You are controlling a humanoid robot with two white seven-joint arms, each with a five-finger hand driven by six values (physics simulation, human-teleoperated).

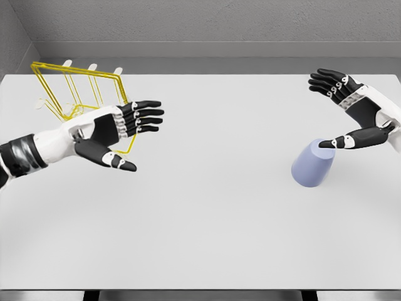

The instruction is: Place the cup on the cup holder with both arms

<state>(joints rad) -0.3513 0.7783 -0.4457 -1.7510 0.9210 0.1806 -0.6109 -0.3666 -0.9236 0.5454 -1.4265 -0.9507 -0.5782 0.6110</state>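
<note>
- The table (207,238) is a pale grey, flat surface that fills most of the view; its far edge runs across the top and its near edge shows at the bottom.
- Behind the far edge stands a grey, rough wall (219,22), and a second wall meets it in a corner at the upper left.
- Under the near edge, dark parts of the table frame show in two places.
- The cup (312,164) is light blue-violet and sits on the tabletop toward the right edge, about halfway between far and near edge. It looks upside down and a little tilted, with the narrow end up.
- The right hand (358,116) is just beside the cup, above and to the right of it. Its fingers are spread wide and hold nothing; the thumb tip is at the top of the cup, but contact cannot be told.
- The holder (81,91) is a yellow wire rack with pale pegs, standing near the far left corner of the tabletop.
- The left hand (122,128) is in front of the holder and covers part of it. Its fingers are stretched out flat, the thumb is apart, and it holds nothing.
- Cup and holder are well apart.
</note>
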